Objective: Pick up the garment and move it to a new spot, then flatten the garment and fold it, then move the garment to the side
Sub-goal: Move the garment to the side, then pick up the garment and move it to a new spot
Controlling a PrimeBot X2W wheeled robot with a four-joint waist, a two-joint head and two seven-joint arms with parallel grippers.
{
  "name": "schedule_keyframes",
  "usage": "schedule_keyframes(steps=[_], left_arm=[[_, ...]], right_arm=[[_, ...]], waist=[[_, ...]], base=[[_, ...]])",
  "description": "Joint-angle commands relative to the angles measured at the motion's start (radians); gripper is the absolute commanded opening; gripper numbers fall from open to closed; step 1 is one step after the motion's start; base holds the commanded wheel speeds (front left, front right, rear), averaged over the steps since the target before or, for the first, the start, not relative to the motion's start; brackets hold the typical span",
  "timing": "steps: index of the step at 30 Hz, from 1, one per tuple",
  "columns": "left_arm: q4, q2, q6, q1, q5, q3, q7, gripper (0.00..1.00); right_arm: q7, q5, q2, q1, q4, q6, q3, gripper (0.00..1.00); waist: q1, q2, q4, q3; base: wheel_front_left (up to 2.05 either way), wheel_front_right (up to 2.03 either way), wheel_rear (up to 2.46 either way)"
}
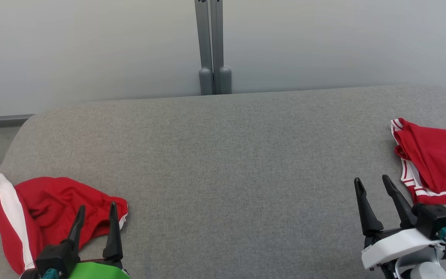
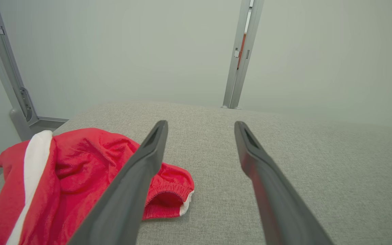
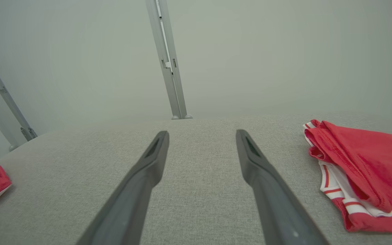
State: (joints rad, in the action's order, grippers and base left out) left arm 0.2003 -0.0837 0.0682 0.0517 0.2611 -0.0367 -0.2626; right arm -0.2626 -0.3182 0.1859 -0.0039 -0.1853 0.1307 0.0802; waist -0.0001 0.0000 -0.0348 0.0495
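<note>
With left tool and right tool both wide and empty, I'd lower the left onto a thick fold of the crumpled red white-striped cloth garment at eight o'clock on the grey fabric surface.

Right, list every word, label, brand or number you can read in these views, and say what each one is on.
No text can be read in any view.
Crumpled red garment: a plain white stripe, no print.
Folded red garment: red-and-white striped trim, no lettering.
Grey padded surface and metal post: no marks.
</note>
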Motion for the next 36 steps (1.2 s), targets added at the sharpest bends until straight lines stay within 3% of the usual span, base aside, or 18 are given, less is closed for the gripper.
schedule_keyframes(steps=[1, 10, 29, 36], left_arm=[[0.0, 0.002, 0.006, 0.007, -0.006, 0.007, -0.003, 1.0], [0.006, 0.017, 0.031, -0.03, -0.031, 0.016, -0.003, 1.0], [0.042, 0.011, 0.04, -0.06, -0.045, 0.057, -0.002, 1.0], [0.051, 0.019, 0.038, -0.068, -0.035, 0.058, -0.003, 1.0]], right_arm=[[-0.003, 0.006, -0.006, 0.012, 0.003, 0.0, -0.001, 1.0], [-0.003, 0.028, -0.016, 0.004, 0.005, 0.0, 0.016, 1.0], [-0.003, 0.021, -0.068, -0.056, -0.027, 0.0, 0.071, 1.0], [-0.003, 0.033, -0.059, -0.067, -0.032, 0.0, 0.077, 1.0]], waist=[[0.0001, 0.0, 0.001, -0.003], [0.0001, 0.0, -0.022, -0.018], [0.0001, 0.0, -0.342, -0.035], [0.0001, 0.0, -0.436, -0.055]], base=[[0.0, 0.0, 0.0], [0.0, 0.0, 0.0], [0.0, 0.0, 0.0], [0.0, 0.0, 0.0]])
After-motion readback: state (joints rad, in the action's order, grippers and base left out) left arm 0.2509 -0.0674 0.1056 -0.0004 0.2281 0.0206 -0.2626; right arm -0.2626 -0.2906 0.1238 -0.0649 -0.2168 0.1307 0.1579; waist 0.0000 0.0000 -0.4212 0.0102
